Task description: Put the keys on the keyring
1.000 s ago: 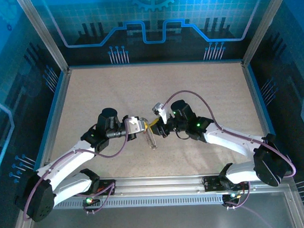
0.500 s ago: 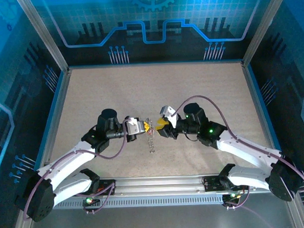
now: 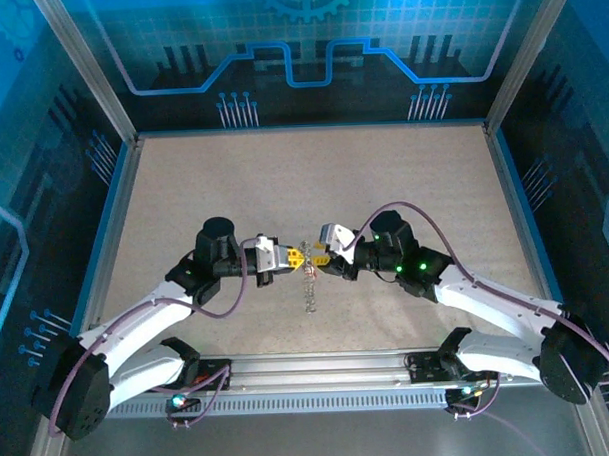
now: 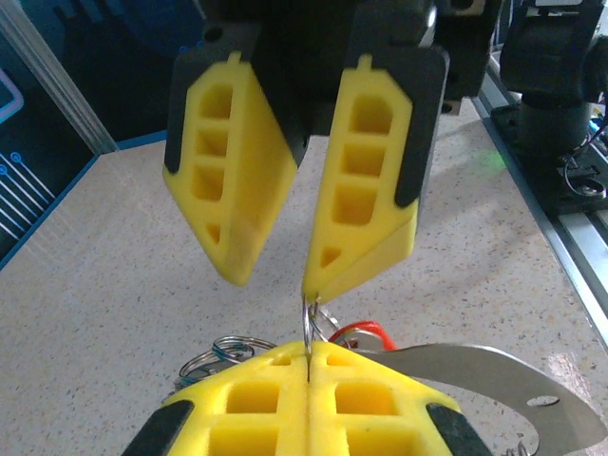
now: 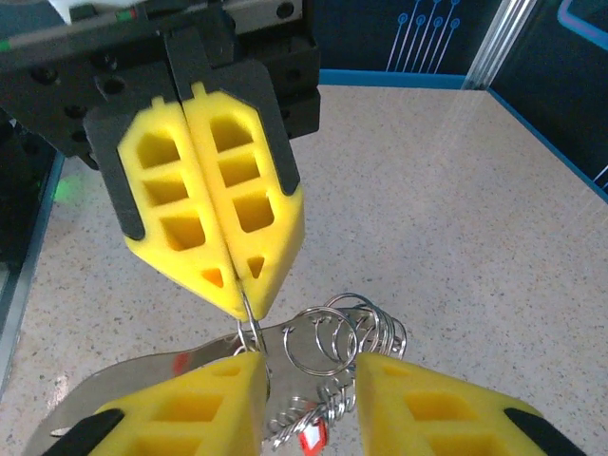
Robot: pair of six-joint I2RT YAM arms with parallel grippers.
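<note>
Silvery wire, bumpy like a chain, the thin metal keyring point(image 3: 309, 286) hangs over the speckled beige table point(image 3: 183, 192) in the top view. It dangles below the meeting yellow tips of the left gripper point(image 3: 296, 256) and right gripper point(image 3: 320, 257).

From the left wrist, the left gripper's fingers press flat together on one strand of the ring, with a tiny red-headed key point(image 4: 366, 332) just behind. The right gripper's jaws stand apart, one tip touching that strand and clamping nothing.

From the right wrist, loose coils dangle between those parted fingers. The ring looks light, springy and slick, so a hold on a single coil near the pinch seems best.
</note>
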